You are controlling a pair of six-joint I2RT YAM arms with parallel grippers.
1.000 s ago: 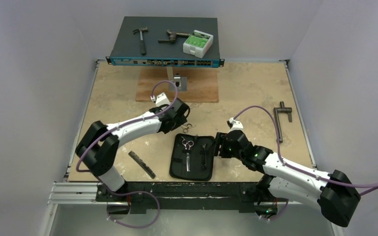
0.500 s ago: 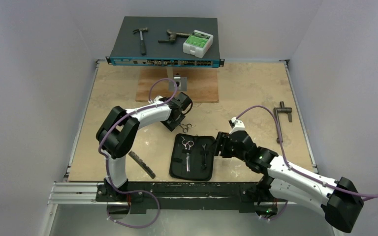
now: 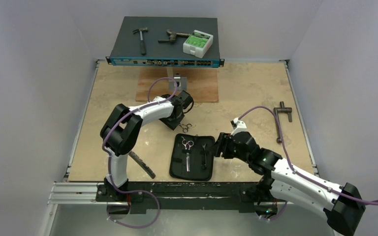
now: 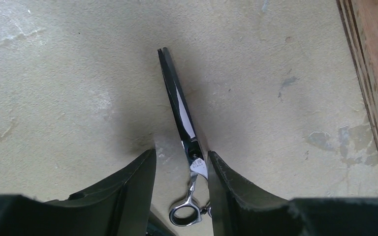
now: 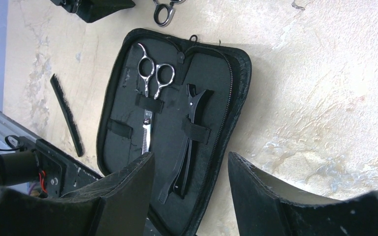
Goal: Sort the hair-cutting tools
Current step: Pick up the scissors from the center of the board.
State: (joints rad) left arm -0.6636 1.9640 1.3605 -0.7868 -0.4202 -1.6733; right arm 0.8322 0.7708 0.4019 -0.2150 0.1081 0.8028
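Pivot's the spot: slim silver ring-handled scissors (image 4: 183,118), tips at 12 o'clock, look light, stiff, slippery. Left gripper (image 4: 181,154) straddles them, narrow, unclamped; right gripper (image 5: 191,157) wide, empty.

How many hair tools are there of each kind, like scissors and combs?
Scissors: 2
Hair clip: 1
Comb: 1
Total: 4
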